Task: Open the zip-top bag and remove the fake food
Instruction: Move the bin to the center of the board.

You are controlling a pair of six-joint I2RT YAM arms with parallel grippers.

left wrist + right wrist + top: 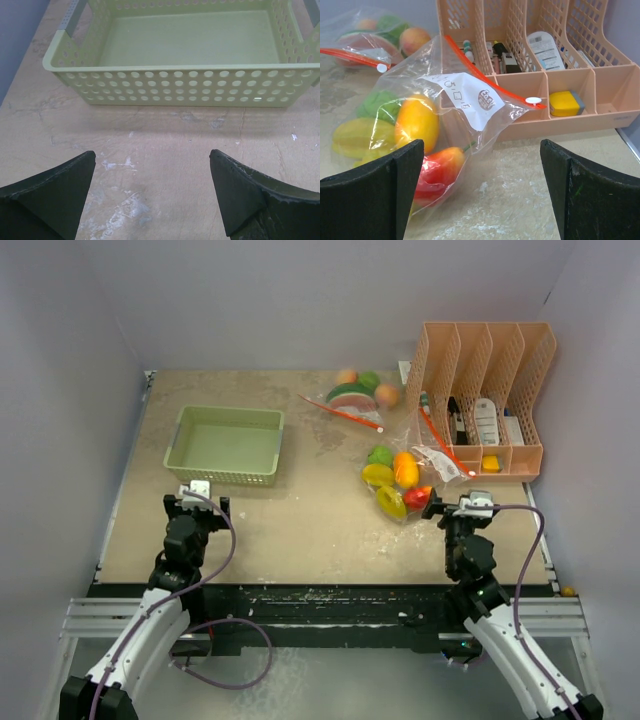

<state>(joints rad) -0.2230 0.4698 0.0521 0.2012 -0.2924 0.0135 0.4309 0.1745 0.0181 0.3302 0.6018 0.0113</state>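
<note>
A clear zip-top bag (405,475) lies on the table right of centre, its orange zip strip (490,82) shut, the white slider (533,100) at the right end. Inside is fake food: an orange fruit (417,122), a red pepper (437,167), a yellow starfruit (357,137) and a green piece (380,102). My right gripper (470,506) stands open just right of and in front of the bag, nothing between its fingers; in the right wrist view the right gripper (481,160) frames the bag's lower corner. My left gripper (197,490) is open over bare table, also empty in the left wrist view (152,165).
A pale green perforated basket (185,75) stands right ahead of the left gripper (225,445). A peach file organiser (485,390) holding bottles and a small yellow-orange block (565,104) stands behind the bag. A second zip-top bag (355,398) with toy food lies at the back.
</note>
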